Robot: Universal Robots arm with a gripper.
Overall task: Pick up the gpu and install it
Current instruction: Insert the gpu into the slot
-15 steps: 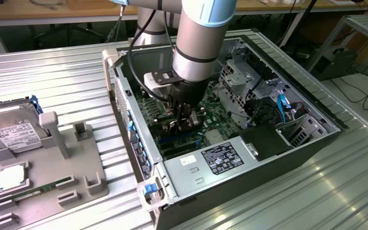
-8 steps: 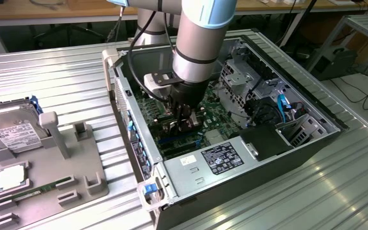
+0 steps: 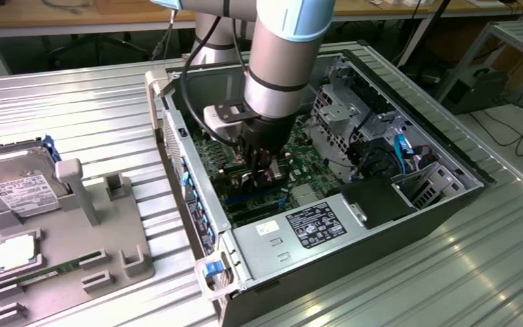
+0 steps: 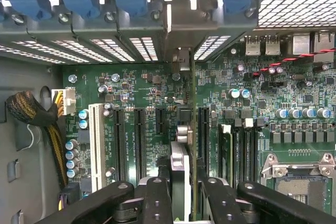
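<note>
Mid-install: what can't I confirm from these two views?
- Wrist view: the card is seen edge-on in the tool, and its own body hides whether its lower edge has met a slot.
- Exterior view: the arm and the tool cover the card's meeting point with the green board.
- Exterior view: the hard drive label is too small to read.

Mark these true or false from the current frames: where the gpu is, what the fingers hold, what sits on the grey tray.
1. The gpu is gripped edge-on between the fingers. True.
2. The gripper is over the grey tray. False: it is down inside the open PC case, above the motherboard.
3. A hard drive stands on the tray. True.
4. The case's side panel is on. False: the interior is exposed.
5. The CPU socket holds a cooler. False: it sits bare.
</note>
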